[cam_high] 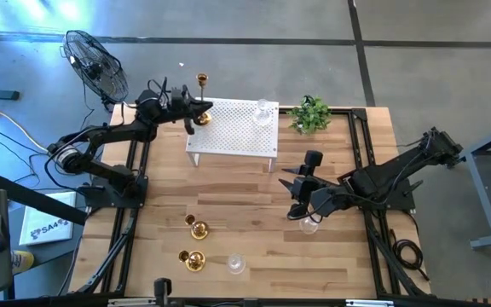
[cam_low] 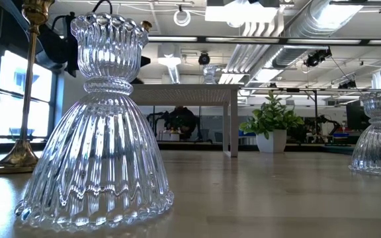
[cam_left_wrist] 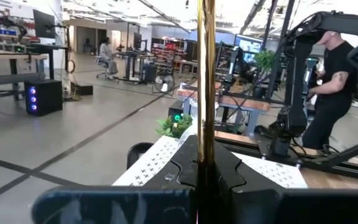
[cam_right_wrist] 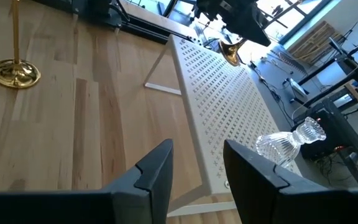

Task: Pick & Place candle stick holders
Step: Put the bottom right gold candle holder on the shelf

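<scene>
Left gripper (cam_high: 196, 111): at the left end of the white rack (cam_high: 233, 128), near the table's far left corner; jaws clenched on the slim stem of a brass holder (cam_high: 201, 83); in the left wrist view the gold stem (cam_left_wrist: 206, 81) runs upright between the dark fingers (cam_left_wrist: 229, 174)

Held brass holder: its flared end shows just past the rack's far left corner in the high view; the right wrist view catches it (cam_right_wrist: 230, 51) above the rack's perforated top

Right gripper (cam_high: 301, 181): over the table (cam_high: 254, 247) just in front of the rack's right end; jaws released, nothing between them; the right wrist view shows the two fingers (cam_right_wrist: 157, 168) parted over bare wood and the rack's near edge

Glass holder on rack (cam_high: 265, 112): stands near the rack's far right corner; ribbed and clear; in the right wrist view (cam_right_wrist: 289, 142) it sits on the perforated top

Glass holder by right arm (cam_high: 309, 223): on the table right of centre, just beside the right arm's wrist

Front glass holder (cam_high: 236, 264): near the table's front edge, left of centre; fills the low view (cam_low: 101, 125), upright

Two brass holders: one (cam_high: 196, 227) left of centre, the other (cam_high: 193, 259) nearer the front edge, beside the front glass holder; both apart from each other

Plant (cam_high: 311, 113): far edge, right of the rack

Person (cam_left_wrist: 331, 87): in dark clothes beyond the table, seen in the left wrist view
</scene>
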### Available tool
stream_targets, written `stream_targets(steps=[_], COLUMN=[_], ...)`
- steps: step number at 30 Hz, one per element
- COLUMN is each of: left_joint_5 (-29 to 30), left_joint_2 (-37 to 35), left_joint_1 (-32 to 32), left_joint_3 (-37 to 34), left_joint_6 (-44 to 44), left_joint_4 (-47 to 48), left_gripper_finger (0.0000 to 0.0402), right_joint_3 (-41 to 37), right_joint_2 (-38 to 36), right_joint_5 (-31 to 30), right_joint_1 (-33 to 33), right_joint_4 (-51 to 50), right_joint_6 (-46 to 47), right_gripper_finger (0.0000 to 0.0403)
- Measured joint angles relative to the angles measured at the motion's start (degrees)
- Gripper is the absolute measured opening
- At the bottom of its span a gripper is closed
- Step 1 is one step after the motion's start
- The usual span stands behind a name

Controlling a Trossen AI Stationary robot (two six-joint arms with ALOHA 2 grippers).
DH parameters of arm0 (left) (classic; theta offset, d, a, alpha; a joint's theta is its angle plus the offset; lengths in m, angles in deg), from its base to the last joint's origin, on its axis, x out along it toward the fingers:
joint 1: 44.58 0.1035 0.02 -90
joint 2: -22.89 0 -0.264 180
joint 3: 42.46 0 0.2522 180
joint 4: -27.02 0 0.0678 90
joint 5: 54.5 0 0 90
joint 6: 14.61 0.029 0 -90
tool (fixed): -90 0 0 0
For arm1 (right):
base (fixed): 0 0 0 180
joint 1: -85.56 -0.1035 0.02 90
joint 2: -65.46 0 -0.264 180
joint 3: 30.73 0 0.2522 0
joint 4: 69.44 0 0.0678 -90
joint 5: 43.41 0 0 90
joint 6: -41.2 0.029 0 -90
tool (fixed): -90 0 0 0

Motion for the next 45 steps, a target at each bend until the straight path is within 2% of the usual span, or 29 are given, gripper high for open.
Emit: stream_targets(steps=[3, 9, 15, 21, 26, 32, 45], left_joint_5=[-0.3, -4.7, -5.0, 4.9, 8.4, 10.9, 11.8], left_joint_2=[0.0, 0.0, 0.6, 3.9, 6.3, 7.0, 8.2], left_joint_1=[0.0, 0.0, 0.0, 0.0, 0.0, 0.0, -1.5], left_joint_3=[0.0, 0.0, 0.0, 0.0, 0.0, 0.0, 0.0], left_joint_6=[0.0, 0.4, 0.7, -2.6, -5.4, -3.9, -0.8], left_joint_4=[-0.2, -2.6, -3.2, -6.2, -10.8, -10.7, -11.3], left_gripper_finger=[0.0002, 0.0002, 0.0002, 0.0002, 0.0003, 0.0003, 0.0003], right_joint_3=[0.0, 0.0, 0.0, 0.0, 0.0, 0.0, 0.0], right_joint_2=[0.0, 0.0, 0.0, 0.0, 0.0, 0.0, 0.0], right_joint_5=[-0.2, -0.2, -0.1, 0.0, 0.9, 1.8, 4.0], right_joint_1=[0.0, 0.0, 0.0, 0.7, 0.8, 0.8, 0.8], right_joint_4=[0.0, 0.0, 0.0, 0.0, 0.0, 0.0, 1.8], right_joint_6=[0.0, -0.2, -0.2, -1.1, -0.5, -0.2, 0.0], right_gripper_finger=[0.0134, 0.0134, 0.0134, 0.0134, 0.0134, 0.0134, 0.0134])
